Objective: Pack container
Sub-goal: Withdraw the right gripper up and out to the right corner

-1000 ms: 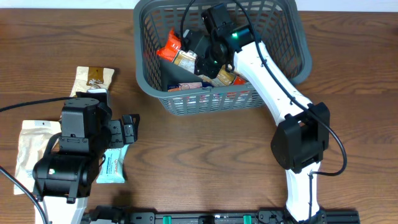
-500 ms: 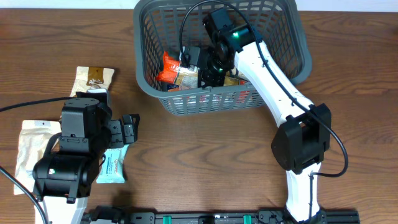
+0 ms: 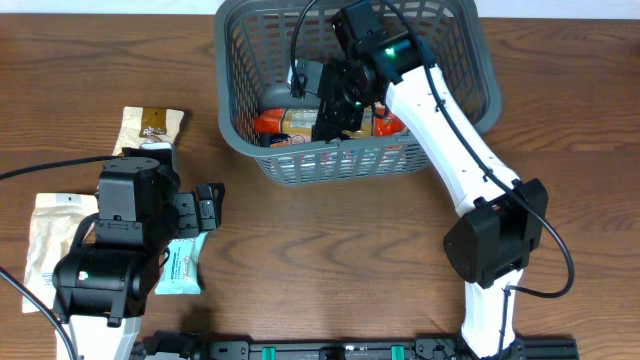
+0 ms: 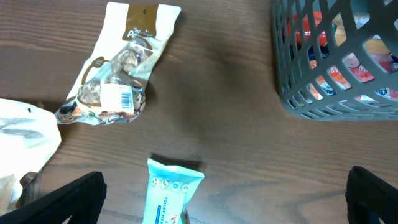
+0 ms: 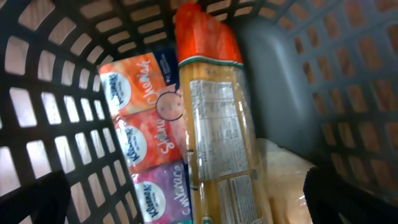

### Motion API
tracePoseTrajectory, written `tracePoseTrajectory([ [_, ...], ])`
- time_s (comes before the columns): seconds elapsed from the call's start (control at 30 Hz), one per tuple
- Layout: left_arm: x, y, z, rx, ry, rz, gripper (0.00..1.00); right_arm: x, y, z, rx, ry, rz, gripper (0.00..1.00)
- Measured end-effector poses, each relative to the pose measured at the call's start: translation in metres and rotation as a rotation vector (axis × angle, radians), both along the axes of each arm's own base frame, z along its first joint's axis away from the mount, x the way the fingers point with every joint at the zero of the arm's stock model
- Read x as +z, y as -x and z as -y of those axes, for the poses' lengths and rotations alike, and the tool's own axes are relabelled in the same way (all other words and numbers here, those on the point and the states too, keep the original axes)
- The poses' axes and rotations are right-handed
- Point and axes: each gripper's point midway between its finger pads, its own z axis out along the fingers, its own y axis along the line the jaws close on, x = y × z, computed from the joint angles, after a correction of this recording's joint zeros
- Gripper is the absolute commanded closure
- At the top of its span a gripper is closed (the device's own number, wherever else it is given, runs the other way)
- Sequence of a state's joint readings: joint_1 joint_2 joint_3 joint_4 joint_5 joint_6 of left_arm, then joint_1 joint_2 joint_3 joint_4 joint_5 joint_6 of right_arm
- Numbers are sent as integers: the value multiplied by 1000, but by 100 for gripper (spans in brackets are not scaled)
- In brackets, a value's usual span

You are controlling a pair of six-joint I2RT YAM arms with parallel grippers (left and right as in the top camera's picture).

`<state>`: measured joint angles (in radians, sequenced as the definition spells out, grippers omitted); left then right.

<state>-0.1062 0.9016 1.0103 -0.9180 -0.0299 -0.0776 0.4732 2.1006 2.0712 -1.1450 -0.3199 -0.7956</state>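
Your right end effector [image 5: 198, 198] has laid the orange-topped packet [image 5: 214, 130] flat in the container [image 3: 478, 70], jaws now wide; placing looks done; next, your wide-open left end effector [image 4: 217, 196] needs the blue packet [image 4: 173, 193] at eight o'clock.

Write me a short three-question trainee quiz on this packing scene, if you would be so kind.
1. True or false: the right fingers are shut on the orange-topped packet.
2. How many packets show on the table outside the container in the overhead view?
3. Which lies between the left fingers in their wrist view? A blue packet; B tissue pack; C orange-topped packet.
Key: 1 false, they stand open. 2 three: snack bag, white pouch, blue packet. 3 A.
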Motion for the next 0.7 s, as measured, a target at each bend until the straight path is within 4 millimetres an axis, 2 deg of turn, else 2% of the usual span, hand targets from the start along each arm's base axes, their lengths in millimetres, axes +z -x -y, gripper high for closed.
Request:
tracePoseTrajectory([
  [0.07,0,0,0,0,0,0,1,7,-5,-2,-31,-19,11,1],
  [0.13,0,0,-1,4,-4,1,1,27,-15,-5,-90,-55,43,1],
  [0.2,0,0,-4,15,-15,2,1,54,-28,-8,-163,-98,93,1],
  [0.27,1,-1,-10,40,-27,4,1,92,-44,-2,-307,-146,159,1],
  [0.37,1,0,-23,93,-41,4,1,139,-59,18,-534,-199,231,1],
  [0.47,1,1,-43,173,-48,4,1,187,-59,59,-787,-252,289,1],
  [0.53,1,4,-58,237,-49,3,1,215,-53,92,-929,-289,319,1],
  [0.6,2,7,-73,301,-49,3,1,235,-41,125,-1051,-311,340,1],
  [0.7,3,12,-97,408,-50,12,1,265,-12,192,-1279,-321,391,1],
])
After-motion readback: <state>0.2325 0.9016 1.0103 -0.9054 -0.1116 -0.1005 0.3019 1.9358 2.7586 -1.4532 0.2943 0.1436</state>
